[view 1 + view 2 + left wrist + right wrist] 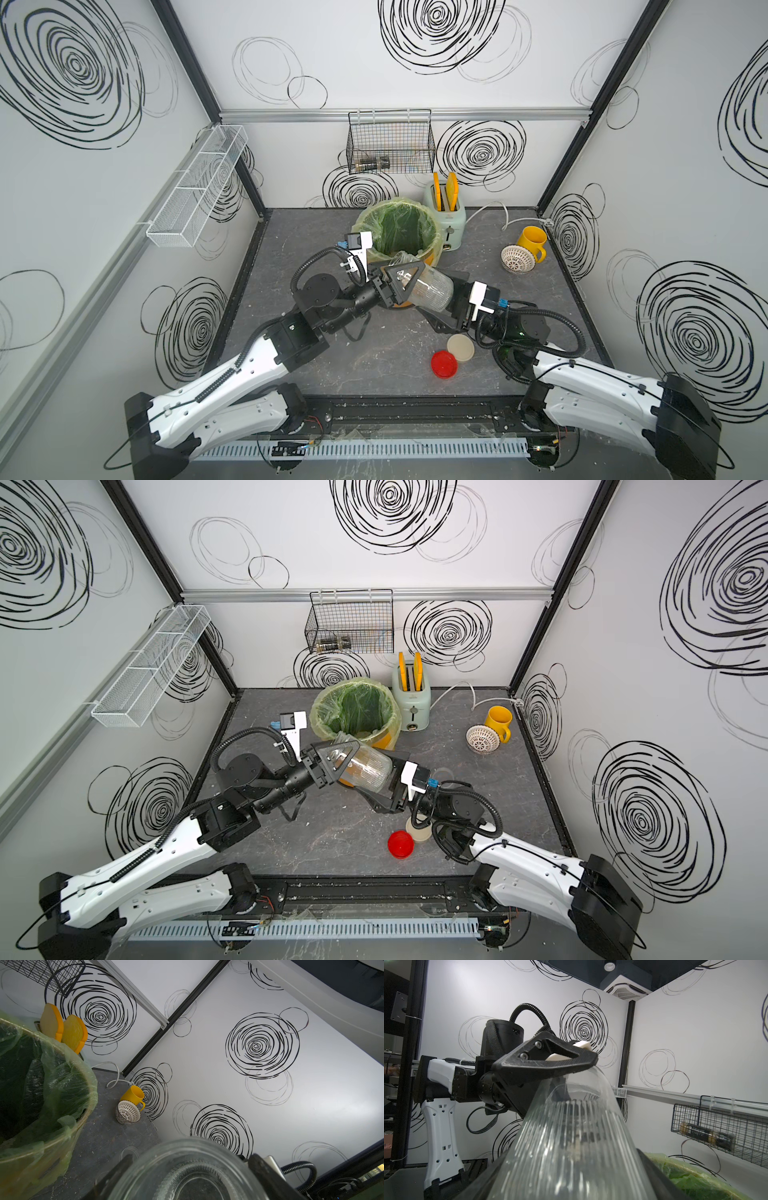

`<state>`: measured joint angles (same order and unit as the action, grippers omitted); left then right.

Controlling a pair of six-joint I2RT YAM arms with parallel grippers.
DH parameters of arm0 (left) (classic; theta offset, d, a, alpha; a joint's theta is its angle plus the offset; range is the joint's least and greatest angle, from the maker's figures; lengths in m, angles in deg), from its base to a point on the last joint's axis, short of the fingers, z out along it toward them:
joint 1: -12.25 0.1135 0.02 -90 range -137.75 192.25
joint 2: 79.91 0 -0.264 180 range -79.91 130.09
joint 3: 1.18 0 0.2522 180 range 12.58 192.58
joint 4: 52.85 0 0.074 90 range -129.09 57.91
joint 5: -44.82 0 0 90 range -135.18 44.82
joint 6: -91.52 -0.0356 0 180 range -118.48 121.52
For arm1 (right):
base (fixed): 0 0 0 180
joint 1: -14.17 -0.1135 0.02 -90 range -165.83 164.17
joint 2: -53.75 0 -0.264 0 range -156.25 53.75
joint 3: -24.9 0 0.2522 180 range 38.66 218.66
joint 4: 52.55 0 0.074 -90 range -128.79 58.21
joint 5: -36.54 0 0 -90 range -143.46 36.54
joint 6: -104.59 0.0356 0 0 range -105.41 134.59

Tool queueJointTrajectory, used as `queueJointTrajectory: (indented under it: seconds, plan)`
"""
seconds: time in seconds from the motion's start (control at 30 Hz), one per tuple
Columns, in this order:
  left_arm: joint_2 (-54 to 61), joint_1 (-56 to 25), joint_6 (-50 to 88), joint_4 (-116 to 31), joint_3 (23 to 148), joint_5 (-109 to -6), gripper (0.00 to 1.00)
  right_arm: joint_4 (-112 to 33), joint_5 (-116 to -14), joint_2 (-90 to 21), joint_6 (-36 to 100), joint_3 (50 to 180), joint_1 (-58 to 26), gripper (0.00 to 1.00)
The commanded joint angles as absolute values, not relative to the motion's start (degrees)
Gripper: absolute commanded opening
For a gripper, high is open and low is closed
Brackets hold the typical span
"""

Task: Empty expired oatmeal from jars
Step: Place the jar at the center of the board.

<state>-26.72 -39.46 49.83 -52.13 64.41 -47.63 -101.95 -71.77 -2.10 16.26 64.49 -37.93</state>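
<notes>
The clear ribbed glass jar (432,289) lies tilted in the air beside the orange green-lined bucket (433,258), mouth pointing far-left at its rim. The right end effector (448,305) grips its base. The left end effector (400,286) grips the mouth end.

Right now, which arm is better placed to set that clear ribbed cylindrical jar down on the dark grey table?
Right, probably. The right end effector clamps the clear ribbed cylindrical jar at its base and carries it tilted in the air; the left end effector grips its neck too.
</notes>
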Motion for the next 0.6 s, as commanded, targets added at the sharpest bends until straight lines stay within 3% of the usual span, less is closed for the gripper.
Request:
queueJointTrajectory:
  seconds: [0.0,0.1,0.17,0.23,0.3,0.57]
  plan:
    - [-27.91,-39.59,51.06,-54.91,65.16,-47.04,0.56,-105.57,-70.79,-2.23,14.59,66.57,-38.55,0.02]
    - [-28.17,-39.63,51.68,-54.79,65.11,-47.59,0.33,-104.18,-70.60,-2.28,14.36,66.82,-38.58,0.17]
    - [-28.36,-39.61,52.09,-54.47,64.98,-47.96,0.18,-103.36,-70.30,-2.10,14.02,66.88,-38.75,0.34]
    - [-28.81,-39.58,52.10,-54.26,64.71,-48.05,0.00,-101.94,-69.37,-1.35,13.73,66.77,-38.95,0.58]
    - [-29.37,-39.61,51.74,-53.41,64.53,-47.57,0.00,-100.23,-68.51,0.10,13.18,66.13,-39.00,0.99]
    - [-34.50,-38.62,44.56,-46.28,62.85,-41.56,0.00,-72.43,-66.23,15.27,13.67,64.02,-39.10,0.98]
